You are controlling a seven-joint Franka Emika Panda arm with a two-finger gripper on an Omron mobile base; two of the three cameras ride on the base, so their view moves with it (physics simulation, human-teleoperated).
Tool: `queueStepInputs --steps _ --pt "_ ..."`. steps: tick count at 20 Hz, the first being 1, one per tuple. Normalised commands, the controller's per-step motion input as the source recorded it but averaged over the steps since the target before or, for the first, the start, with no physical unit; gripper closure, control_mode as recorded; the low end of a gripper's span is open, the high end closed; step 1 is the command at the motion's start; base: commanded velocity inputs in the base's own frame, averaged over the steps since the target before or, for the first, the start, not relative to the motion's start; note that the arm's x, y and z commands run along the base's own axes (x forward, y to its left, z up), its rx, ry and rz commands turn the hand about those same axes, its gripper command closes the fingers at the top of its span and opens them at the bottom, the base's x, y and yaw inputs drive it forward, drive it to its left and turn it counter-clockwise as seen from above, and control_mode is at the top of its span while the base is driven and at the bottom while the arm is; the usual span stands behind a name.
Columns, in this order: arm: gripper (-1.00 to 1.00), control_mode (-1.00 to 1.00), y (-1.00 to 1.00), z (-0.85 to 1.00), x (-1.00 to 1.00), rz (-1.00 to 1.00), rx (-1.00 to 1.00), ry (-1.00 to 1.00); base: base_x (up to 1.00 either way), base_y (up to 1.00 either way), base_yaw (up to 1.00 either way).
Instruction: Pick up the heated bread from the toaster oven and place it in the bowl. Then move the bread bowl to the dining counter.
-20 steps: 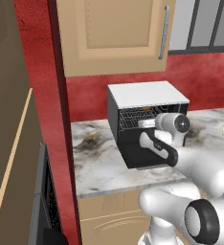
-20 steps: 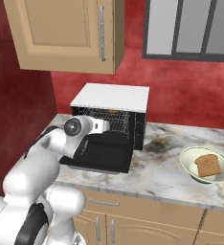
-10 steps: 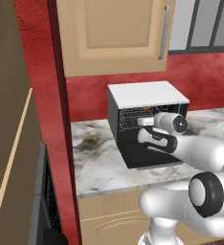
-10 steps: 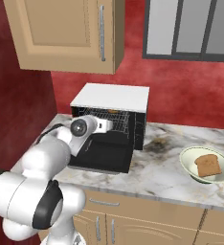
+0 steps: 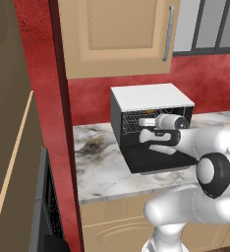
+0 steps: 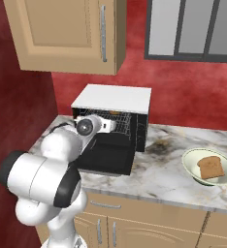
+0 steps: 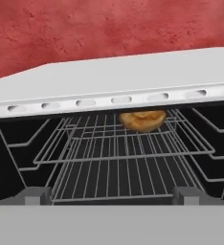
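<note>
The toaster oven (image 5: 151, 98) (image 6: 113, 99) stands on the marble counter with its black door dropped open. On the wire rack (image 7: 118, 158), at the back, lies the heated bread (image 7: 141, 119), a rounded golden-brown piece. My gripper (image 7: 111, 196) (image 5: 142, 121) (image 6: 116, 126) is open at the oven's mouth, level with the rack and well short of the bread, with nothing between its fingers. To the right of the oven, the pale bowl (image 6: 190, 164) holds a squarish toast slice (image 6: 212, 167). The dining counter is out of view.
The oven's lowered door (image 6: 105, 160) juts toward the counter's front edge under my hand. A wall cabinet (image 6: 67, 34) hangs above. A dark brown stain (image 6: 160, 145) marks the counter (image 6: 159, 177) between oven and bowl. A red wall (image 5: 38, 54) closes the left side.
My hand has edged a little forward toward the oven's opening and the arm's elbow has swung. The jaws stay open. Bread and bowl have not moved.
</note>
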Motion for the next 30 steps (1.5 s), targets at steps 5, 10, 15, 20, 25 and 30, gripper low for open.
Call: queueStepInputs --steps 5,10,15,20,25,30 --pt "-1.00 -1.00 -0.02 -0.17 0.23 0.00 0.00 -0.03 0.00 0.00 0.00" --pt "-1.00 -1.00 -0.05 -0.13 0.19 0.00 0.03 -0.03 0.00 0.00 0.00" --pt "-1.00 -1.00 -0.03 -0.11 0.21 0.00 0.04 -0.02 0.00 0.00 0.00" --pt "-1.00 -1.00 -0.02 -0.18 0.19 0.00 0.03 0.00 0.00 0.00 0.00" --pt "-1.00 -1.00 0.00 -0.14 0.17 0.00 0.02 0.00 0.00 0.00 0.00" --pt "-1.00 -1.00 0.00 -0.02 0.16 -0.01 0.04 0.00 0.00 0.00 0.00"
